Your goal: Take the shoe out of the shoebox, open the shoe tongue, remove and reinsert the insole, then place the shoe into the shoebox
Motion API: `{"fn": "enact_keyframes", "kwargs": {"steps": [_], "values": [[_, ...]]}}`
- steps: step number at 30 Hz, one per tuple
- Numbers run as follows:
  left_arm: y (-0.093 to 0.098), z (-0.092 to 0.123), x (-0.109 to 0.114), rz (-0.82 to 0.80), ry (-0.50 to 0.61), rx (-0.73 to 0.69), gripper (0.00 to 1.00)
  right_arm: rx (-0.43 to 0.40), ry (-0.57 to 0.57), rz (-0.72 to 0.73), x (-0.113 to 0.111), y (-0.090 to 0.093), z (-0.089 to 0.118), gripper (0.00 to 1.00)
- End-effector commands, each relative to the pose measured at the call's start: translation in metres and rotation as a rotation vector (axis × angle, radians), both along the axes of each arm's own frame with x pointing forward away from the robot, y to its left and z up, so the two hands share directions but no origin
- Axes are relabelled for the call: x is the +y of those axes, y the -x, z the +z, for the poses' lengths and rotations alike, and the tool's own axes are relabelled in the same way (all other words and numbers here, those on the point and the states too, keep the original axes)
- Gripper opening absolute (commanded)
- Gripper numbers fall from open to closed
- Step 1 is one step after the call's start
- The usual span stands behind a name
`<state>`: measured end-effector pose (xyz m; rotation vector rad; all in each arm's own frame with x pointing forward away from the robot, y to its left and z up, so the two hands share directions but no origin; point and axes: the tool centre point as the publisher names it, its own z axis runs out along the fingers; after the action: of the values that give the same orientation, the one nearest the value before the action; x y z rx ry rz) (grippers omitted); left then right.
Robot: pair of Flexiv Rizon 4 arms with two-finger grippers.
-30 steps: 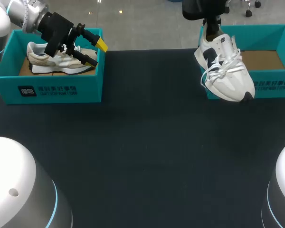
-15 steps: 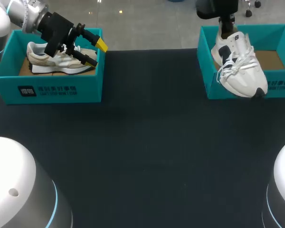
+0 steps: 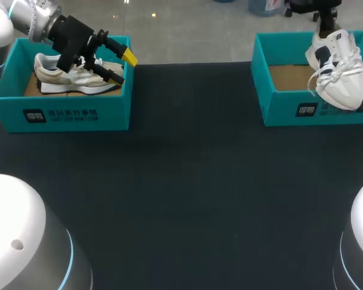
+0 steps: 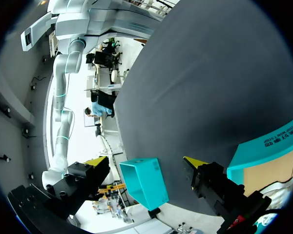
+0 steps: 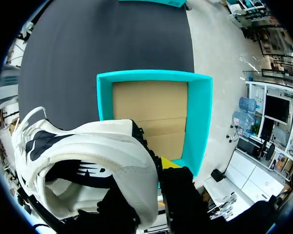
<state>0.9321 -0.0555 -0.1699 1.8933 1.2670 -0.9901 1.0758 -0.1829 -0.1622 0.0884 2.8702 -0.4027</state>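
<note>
Presently clenching the white shoe (image 3: 342,72) by its heel collar with the right fingers (image 5: 171,164), toe down, over the right box (image 3: 278,112). Holding the left fingers (image 3: 129,57) spread wide, grasping nothing, over the beige shoe (image 3: 66,76) in the left box (image 3: 112,115).

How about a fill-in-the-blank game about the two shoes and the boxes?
The right tool is shut on the white shoe; the left tool is ___. The beige shoe lies in the left box, under the ___ tool. The white shoe hangs over the right box, at its ___ end. Missing words: open, left, right.
</note>
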Motion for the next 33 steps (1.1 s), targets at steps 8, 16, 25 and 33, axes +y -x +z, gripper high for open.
{"fn": "enact_keyframes", "kwargs": {"steps": [8, 16, 25, 33], "values": [[0.0, 0.001, 0.0, -0.001, -0.003, -0.001, 1.0, -0.003, -0.012, 0.002, -0.006, 0.002, 0.003, 0.0], [0.0, 0.001, 0.0, -0.001, -0.003, -0.001, 1.0, 0.029, 0.048, -0.006, -0.036, -0.004, -0.012, 0.0], [0.0, 0.001, 0.0, -0.001, -0.003, -0.001, 1.0, 0.078, 0.063, -0.052, -0.117, -0.033, -0.014, 0.0], [0.0, 0.001, 0.0, -0.001, -0.003, -0.001, 1.0, 0.092, 0.111, -0.124, -0.151, -0.036, -0.015, 0.0]]}}
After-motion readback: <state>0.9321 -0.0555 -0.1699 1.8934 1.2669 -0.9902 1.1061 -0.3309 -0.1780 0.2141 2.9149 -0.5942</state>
